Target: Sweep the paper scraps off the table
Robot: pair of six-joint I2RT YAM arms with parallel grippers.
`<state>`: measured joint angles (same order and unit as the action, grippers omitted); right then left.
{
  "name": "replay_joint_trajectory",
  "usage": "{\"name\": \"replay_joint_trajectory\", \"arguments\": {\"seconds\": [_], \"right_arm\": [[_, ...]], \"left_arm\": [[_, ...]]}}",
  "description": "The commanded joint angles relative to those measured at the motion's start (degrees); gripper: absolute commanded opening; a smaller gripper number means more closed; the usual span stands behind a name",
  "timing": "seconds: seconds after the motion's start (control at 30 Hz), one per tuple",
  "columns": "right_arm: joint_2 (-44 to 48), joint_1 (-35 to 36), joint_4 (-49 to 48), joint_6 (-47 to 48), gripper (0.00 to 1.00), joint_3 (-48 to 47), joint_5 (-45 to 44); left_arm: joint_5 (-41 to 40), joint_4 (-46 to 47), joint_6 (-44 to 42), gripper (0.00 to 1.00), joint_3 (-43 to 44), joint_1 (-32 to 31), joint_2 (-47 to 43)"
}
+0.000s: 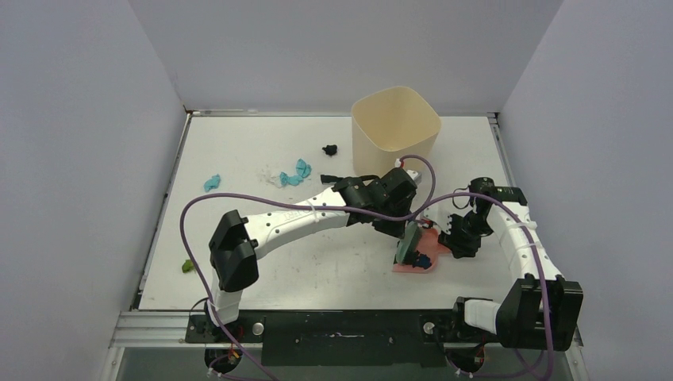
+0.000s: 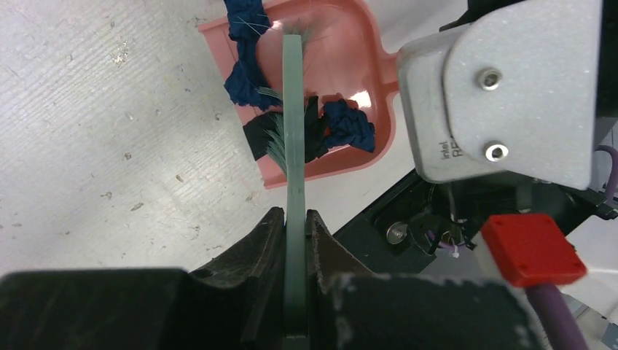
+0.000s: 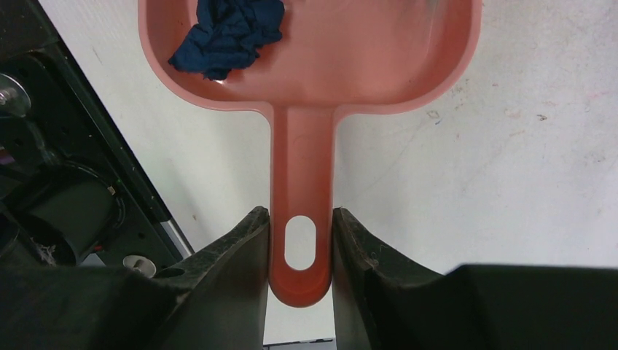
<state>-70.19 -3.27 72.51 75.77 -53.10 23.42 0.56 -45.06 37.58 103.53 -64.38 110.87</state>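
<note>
The table (image 1: 317, 274) carries a beige bin (image 1: 395, 119) beyond both arms. The right end effector (image 3: 300, 219) is clamped on the pink dustpan (image 3: 350, 65) handle. The left end effector (image 2: 294, 219) is clamped on the green brush (image 2: 293, 109), bristles in the pan. Dark paper scraps (image 2: 350, 127) lie in the pan just ahead; teal scraps (image 1: 295, 176) lie on the table, well to its left.
</note>
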Motion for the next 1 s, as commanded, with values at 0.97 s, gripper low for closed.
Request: {"name": "replay_joint_trajectory", "arguments": {"seconds": [0.97], "right_arm": [[-4.80,-16.35,0.13,4.66,0.05,-2.20,-4.58]], "left_arm": [[-18.15,-21.60,-13.05,0.00,28.88,2.53,13.02]]}}
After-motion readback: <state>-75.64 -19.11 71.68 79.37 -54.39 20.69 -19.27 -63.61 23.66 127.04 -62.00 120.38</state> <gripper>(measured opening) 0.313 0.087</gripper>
